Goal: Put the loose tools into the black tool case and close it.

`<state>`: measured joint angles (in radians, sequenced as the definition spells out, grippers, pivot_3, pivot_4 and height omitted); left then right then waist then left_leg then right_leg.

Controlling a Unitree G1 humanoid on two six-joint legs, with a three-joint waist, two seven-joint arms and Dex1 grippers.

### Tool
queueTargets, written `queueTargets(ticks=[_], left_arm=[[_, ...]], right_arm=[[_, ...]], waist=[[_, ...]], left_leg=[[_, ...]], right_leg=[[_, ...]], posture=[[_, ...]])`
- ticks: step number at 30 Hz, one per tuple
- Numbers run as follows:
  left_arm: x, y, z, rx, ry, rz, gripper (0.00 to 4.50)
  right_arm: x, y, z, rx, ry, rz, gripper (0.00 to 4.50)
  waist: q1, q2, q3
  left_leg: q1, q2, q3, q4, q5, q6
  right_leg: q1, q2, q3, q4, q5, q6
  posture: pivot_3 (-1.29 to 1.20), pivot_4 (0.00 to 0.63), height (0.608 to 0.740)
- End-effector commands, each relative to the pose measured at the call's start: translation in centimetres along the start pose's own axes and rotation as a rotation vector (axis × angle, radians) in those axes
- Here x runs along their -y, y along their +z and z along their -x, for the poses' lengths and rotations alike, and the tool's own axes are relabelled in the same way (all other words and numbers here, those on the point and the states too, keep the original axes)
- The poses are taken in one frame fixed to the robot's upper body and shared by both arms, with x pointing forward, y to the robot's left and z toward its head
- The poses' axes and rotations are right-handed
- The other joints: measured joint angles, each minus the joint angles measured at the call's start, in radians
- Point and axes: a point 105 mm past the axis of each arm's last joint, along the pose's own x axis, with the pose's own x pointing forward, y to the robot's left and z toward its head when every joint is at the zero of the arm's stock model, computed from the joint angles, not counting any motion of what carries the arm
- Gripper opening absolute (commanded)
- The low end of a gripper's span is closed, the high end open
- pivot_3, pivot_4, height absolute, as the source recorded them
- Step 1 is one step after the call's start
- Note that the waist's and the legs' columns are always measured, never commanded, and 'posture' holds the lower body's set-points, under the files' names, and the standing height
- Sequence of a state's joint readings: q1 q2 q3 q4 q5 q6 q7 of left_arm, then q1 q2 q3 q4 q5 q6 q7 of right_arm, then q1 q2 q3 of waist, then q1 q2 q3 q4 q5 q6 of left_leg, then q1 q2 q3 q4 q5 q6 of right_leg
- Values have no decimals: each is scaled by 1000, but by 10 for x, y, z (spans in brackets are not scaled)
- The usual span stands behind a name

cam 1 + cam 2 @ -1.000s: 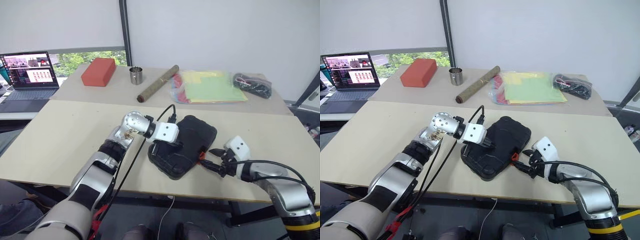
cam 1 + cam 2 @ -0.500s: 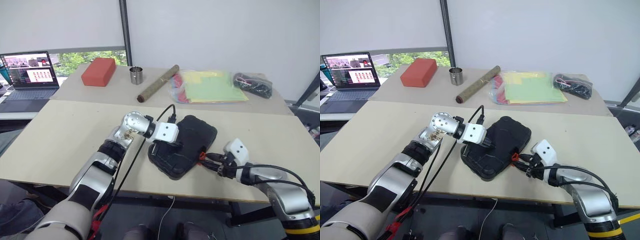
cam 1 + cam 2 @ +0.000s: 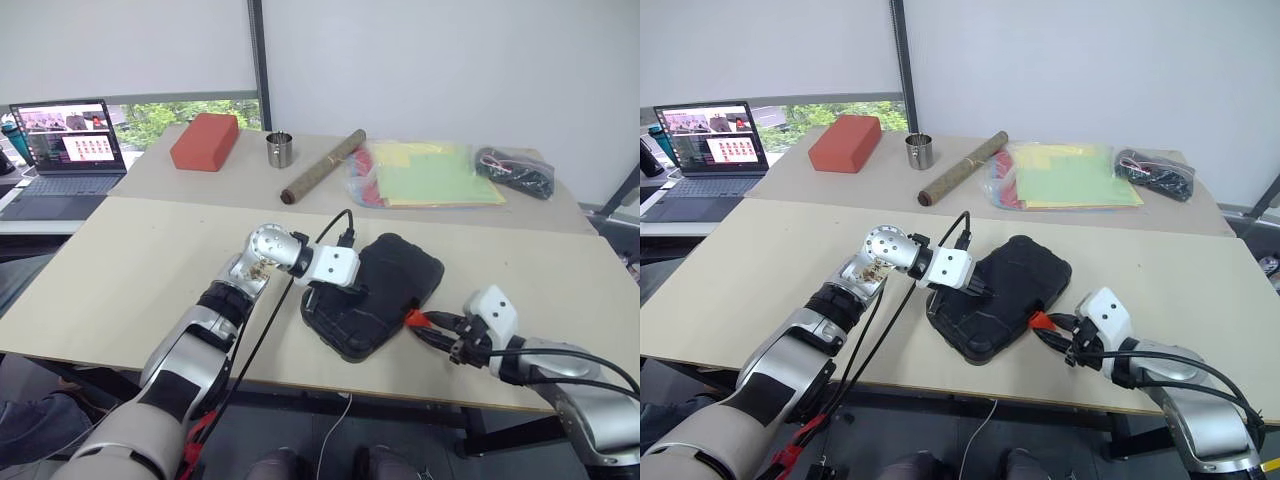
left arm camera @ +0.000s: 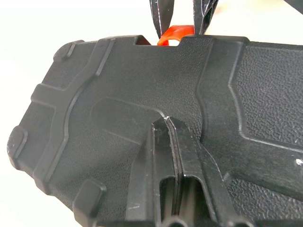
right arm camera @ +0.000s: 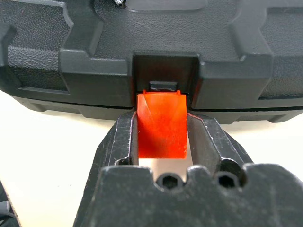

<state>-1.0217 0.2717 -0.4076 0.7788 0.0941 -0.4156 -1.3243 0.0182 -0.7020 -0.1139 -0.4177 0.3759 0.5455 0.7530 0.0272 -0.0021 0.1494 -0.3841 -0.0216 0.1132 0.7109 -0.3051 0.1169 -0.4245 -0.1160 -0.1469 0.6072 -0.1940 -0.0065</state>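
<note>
A: Why is the left gripper (image 3: 322, 296) pressed flat on the black tool case (image 3: 385, 292)?

B: Its jaws are fully closed with nothing between them; I'd say it pins the lid down. The case lies shut near the table's (image 3: 120, 270) front edge.

A: And the right gripper (image 5: 162, 127)?

B: Partly open, its two fingers clamp the orange latch (image 5: 161, 124) from both sides (probably to snap it home).

A: Anything in the way?

B: No. The red block (image 3: 204, 141), metal cup (image 3: 279, 149), brown roll (image 3: 321, 165) and coloured folders (image 3: 430, 174) sit well apart on the far table.

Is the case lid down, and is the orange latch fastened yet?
Lid down: the black tool case lies closed. The orange latch sticks out unfastened, between the right gripper jaws.
</note>
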Motion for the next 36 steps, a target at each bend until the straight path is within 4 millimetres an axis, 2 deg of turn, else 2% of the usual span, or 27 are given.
queueTargets(ticks=[1,8,15,17,18,21,22,25,30,33,36], left_arm=[[39,-42,-3,-136,-127,137,0],[40,-43,-4,-136,-127,137,0],[38,-41,-5,-133,-126,136,0],[38,-41,-6,-132,-126,135,0],[38,-41,-6,-131,-127,135,0],[39,-40,-7,-129,-131,133,0],[39,-40,-7,-128,-133,133,0],[39,-40,-8,-127,-135,133,0],[39,-39,-8,-124,-133,134,0],[38,-39,-8,-124,-131,134,0],[37,-39,-8,-125,-127,135,0]], right_arm=[[3,19,13,44,-21,75,1249],[-1,22,21,51,-34,69,1249],[-6,15,17,28,-54,11,1249],[-7,13,16,20,-56,-2,2278],[-7,13,17,13,-58,2,2419],[-6,13,23,0,-65,-18,3386],[-5,13,26,-3,-63,-30,3386],[-5,10,31,-15,-55,-44,2780],[-3,5,29,-33,-53,-35,984],[-3,4,23,-34,-47,-38,63],[-4,-1,13,-55,-34,-40,63]], waist=[[1,0,0],[15,0,0],[15,0,0],[14,0,0],[14,0,0],[12,0,0],[12,0,0],[11,0,0],[11,0,0],[11,0,0],[11,0,0]], left_leg=[[0,0,0,0,0,0],[-2,0,0,0,-1,2],[-2,-1,0,0,-1,2],[-2,-1,0,0,-2,2],[-2,-1,0,0,-2,2],[-1,-1,0,0,-2,2],[-1,-1,0,0,-2,2],[-1,-1,0,0,-2,3],[-1,-1,0,0,-2,3],[-1,-1,0,0,-2,3],[-1,-1,0,0,-2,3]], right_leg=[[0,0,0,0,0,0],[-1,0,0,-2,0,0],[1,0,-1,-6,0,0],[1,0,-1,-6,0,0],[1,0,-1,-6,0,0],[1,0,-1,-6,0,0],[1,0,-1,-6,0,1],[1,0,-1,-6,1,1],[1,0,-1,-6,1,1],[1,0,-1,-6,1,1],[1,0,-1,-6,1,1]], posture=[[0,150,737],[0,150,737],[0,150,737],[0,150,737],[0,150,737],[0,150,737],[0,150,737],[0,150,737],[0,150,737],[0,150,737],[0,150,737]])
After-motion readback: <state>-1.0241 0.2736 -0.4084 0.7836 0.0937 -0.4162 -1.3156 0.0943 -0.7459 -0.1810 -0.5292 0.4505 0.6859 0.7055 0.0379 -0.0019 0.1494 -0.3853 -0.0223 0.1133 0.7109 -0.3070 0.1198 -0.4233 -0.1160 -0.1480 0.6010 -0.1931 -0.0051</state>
